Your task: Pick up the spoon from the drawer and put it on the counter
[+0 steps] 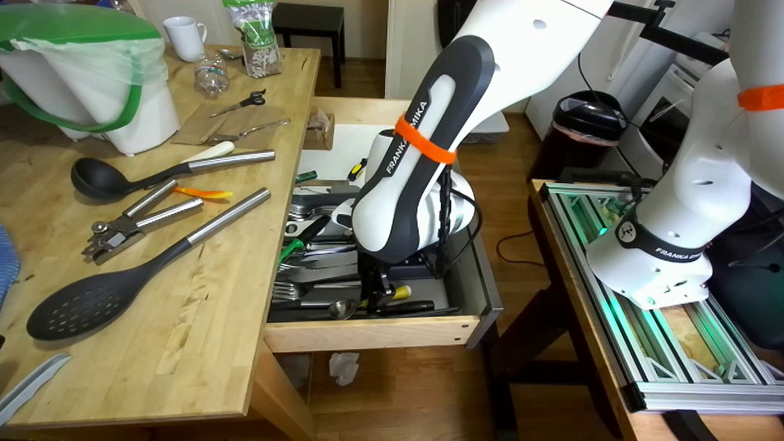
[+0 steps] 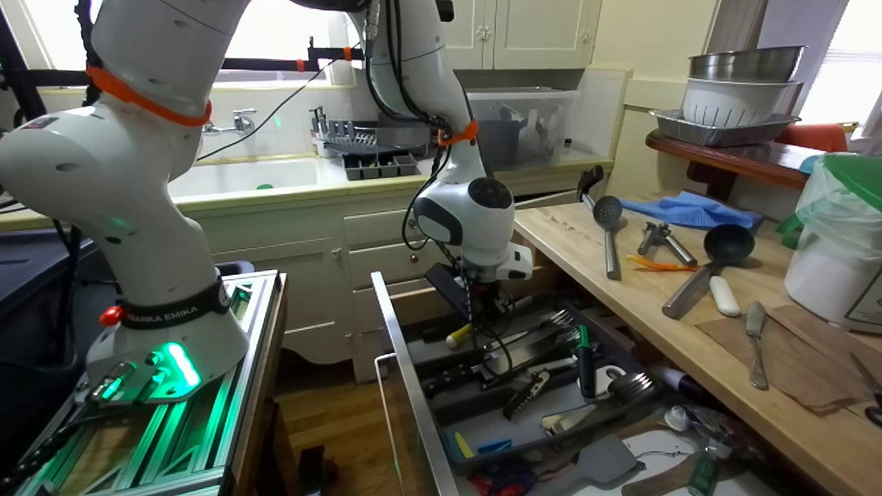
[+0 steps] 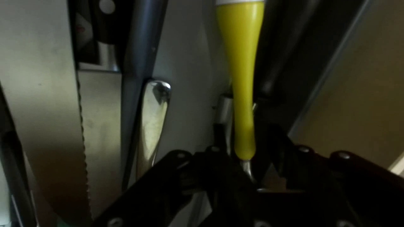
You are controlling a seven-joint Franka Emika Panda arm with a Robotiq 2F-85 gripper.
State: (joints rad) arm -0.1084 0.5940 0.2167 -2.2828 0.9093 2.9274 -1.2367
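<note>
Gripper (image 3: 248, 130), jaws apart, spoon handle (image 3: 242, 78) btwn per wrist cam, bowl (image 1: 342, 310) clear only in an ext. view

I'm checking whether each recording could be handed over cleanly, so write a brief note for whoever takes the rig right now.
Gripper: open, down in the drawer, jaws either side of the yellow-handled spoon, near the handle's narrow end; no closed grip shows.
Spoon: lying in the drawer's grey tray; its silver bowl shows in an exterior view.
Counter: holds a black ladle and a slotted spoon, but not this spoon.
Done: drawer open, gripper at the handle.
Left: shut on the handle, lift it out, set the spoon on the counter.
</note>
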